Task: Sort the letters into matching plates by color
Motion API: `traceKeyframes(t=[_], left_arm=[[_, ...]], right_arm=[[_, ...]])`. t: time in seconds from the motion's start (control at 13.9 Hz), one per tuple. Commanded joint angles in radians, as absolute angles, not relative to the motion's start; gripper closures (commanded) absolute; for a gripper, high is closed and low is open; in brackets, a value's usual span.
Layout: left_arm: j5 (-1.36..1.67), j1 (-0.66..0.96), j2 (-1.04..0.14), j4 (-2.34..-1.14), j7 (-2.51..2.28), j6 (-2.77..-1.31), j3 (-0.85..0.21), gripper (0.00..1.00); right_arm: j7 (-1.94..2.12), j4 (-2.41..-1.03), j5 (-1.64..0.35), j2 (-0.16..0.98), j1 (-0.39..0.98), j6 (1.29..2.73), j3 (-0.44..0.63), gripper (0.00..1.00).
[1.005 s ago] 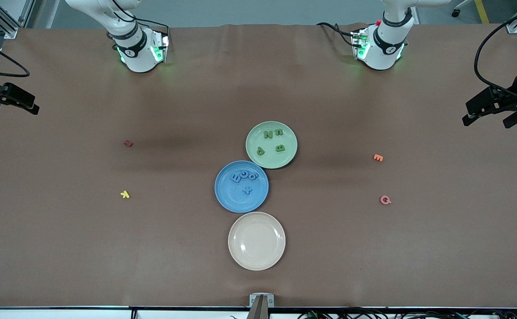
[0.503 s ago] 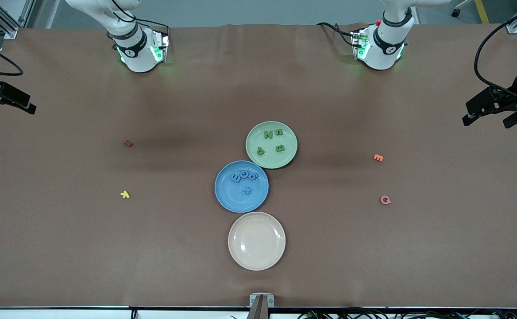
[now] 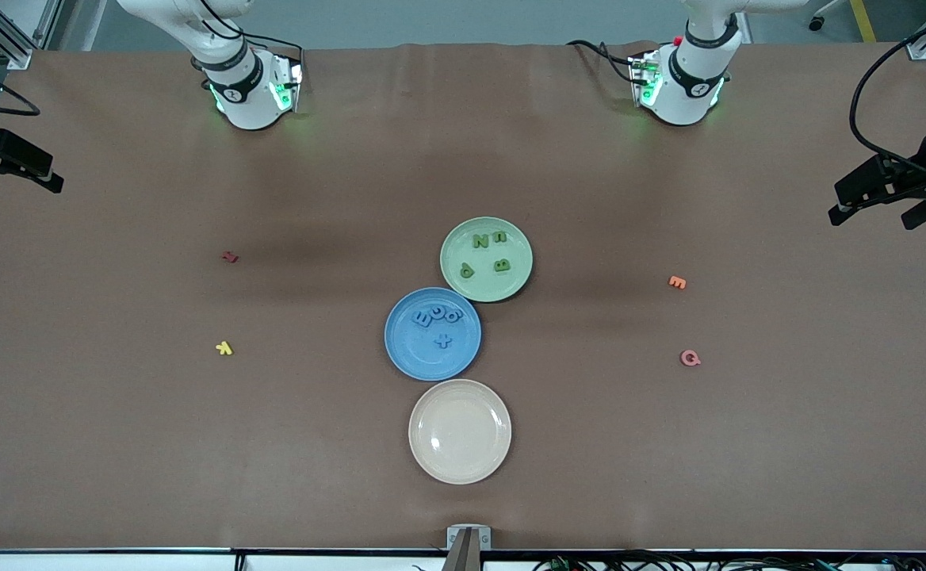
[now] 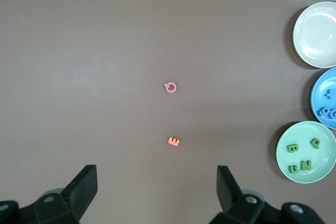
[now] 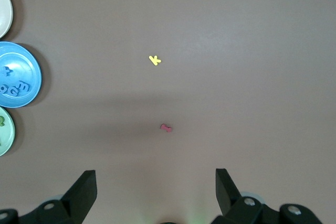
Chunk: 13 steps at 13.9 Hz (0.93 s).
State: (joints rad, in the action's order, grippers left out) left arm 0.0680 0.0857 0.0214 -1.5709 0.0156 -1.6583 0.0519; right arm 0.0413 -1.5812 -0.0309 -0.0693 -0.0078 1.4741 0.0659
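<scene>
Green letters [image 3: 485,252] in green plate [image 3: 513,282]

Even, fairly bright overhead light across brown counter [image 3: 193,444]. Soft broad dark bands of shadow lie on counter near middle, edges diffuse. Faint sheen on cream plate [image 3: 460,431], no hard glare. Green glow spills from lamps at both arm bases. Front view sharp throughout. Wrist views clear at centre, slight darkening toward corners, claw fingers [image 4: 84,187] dark, featureless.
</scene>
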Motion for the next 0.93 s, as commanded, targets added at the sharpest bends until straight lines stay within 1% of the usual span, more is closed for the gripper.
traceKeyframes(t=[0.0, 0.86], left_arm=[[0.060, 0.087, 0.029, -1.562, 0.032, -1.644, 0.052, 0.00], [0.037, 0.086, 0.026, -1.563, 0.014, -1.644, 0.054, 0.00]], right_arm=[[0.048, -1.603, -0.031, -0.094, -0.014, 1.470, 0.058, 0.00], [0.012, -1.606, 0.002, -0.098, -0.008, 1.463, 0.044, 0.00]])
